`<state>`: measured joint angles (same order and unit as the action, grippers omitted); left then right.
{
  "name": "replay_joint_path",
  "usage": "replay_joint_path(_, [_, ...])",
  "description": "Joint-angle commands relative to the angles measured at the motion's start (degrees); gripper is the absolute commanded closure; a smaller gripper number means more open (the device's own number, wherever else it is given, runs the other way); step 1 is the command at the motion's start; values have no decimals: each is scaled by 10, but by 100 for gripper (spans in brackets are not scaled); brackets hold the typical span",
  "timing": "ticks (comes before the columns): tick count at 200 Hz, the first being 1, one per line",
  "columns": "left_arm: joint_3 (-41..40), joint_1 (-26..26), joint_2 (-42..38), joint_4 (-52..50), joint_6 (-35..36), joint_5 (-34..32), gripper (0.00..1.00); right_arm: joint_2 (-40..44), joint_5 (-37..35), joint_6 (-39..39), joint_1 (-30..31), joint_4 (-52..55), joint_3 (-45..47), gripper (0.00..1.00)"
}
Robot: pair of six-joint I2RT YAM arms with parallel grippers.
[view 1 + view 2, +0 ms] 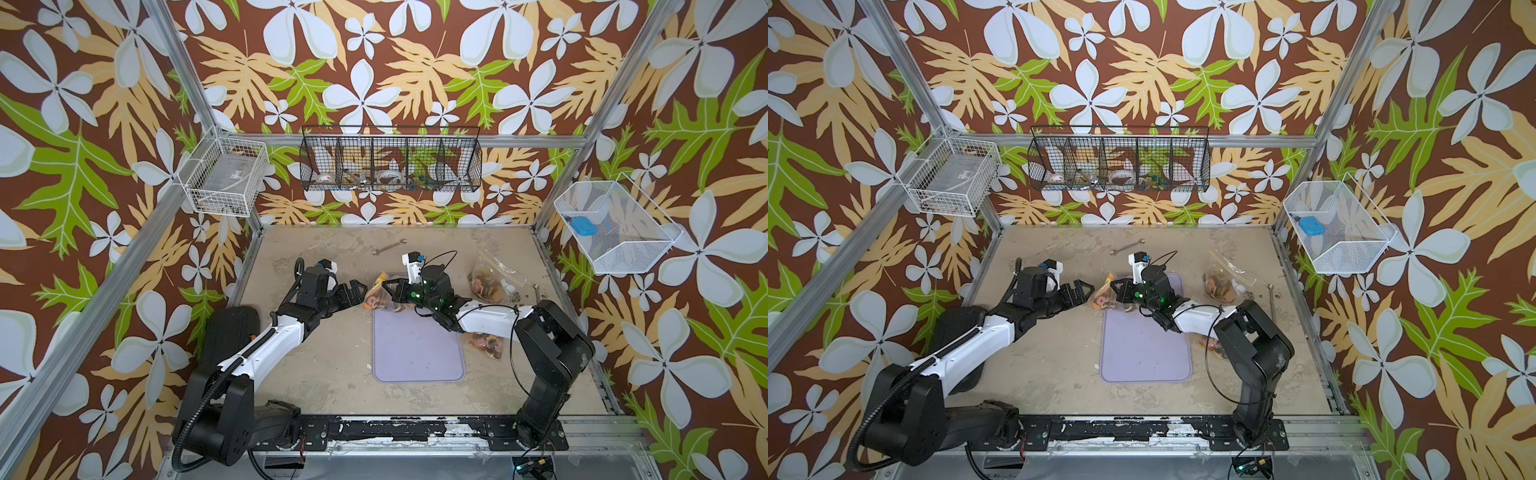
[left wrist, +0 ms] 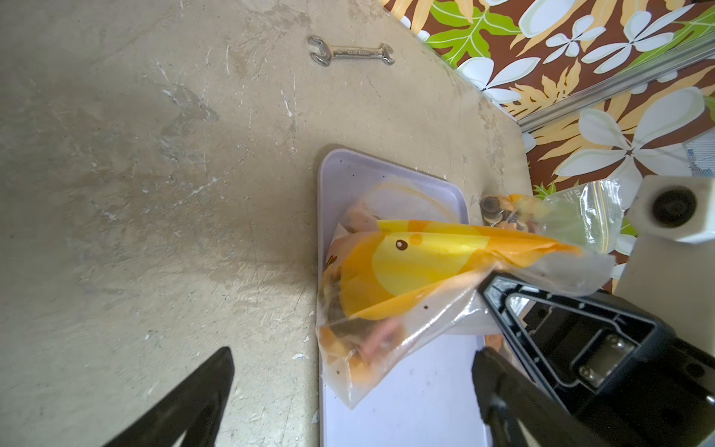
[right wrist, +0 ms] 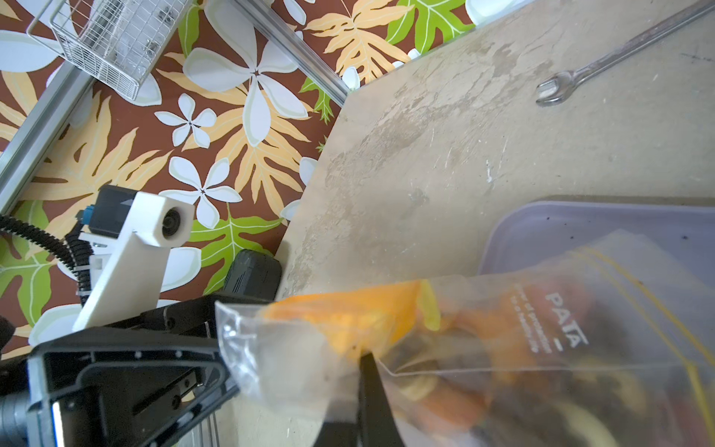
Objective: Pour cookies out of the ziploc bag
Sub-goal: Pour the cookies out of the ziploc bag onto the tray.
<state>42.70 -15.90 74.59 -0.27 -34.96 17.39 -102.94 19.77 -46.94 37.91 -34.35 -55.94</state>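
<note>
In the right wrist view the cookies [image 3: 419,387] inside the bag [image 3: 561,340] are a close blur of orange and dark shapes; single ones cannot be told apart. The wrench [image 3: 615,54] runs off the picture's edge, as does the tray [image 3: 561,220]. In both top views the right arm [image 1: 486,318] covers part of another bag [image 1: 487,345].

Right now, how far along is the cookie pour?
Done: right end effector is shut on the ziploc bag, at the far end of the lavender tray. In hand: left end effector open beside the bag, gripping nothing. Remaining: the cookies are inside the bag, none on the tray. Whether the zip is open, I cannot tell.
</note>
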Motion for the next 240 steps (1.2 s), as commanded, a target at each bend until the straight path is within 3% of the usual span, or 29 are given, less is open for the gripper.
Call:
replay_joint_path(1, [-5, 0, 11, 52, -29, 31, 6, 5, 21, -37, -3, -47, 3, 100])
replay_joint_path(47, [-27, 0, 26, 87, -62, 72, 23, 1, 41, -88, -17, -91, 26, 100])
replay_joint_path(67, [-35, 0, 35, 95, -77, 84, 26, -4, 50, -109, -23, -114, 37, 100])
replay_joint_path(125, [-53, -15, 58, 141, -150, 117, 1, -6, 49, -115, -25, -120, 42, 100])
replay_joint_path(199, [-45, -39, 66, 250, -267, 151, 0, -4, 48, -116, -30, -119, 53, 100])
replay_joint_path(240, [12, -50, 81, 254, -281, 183, 0, -2, 47, -119, -35, -121, 61, 100])
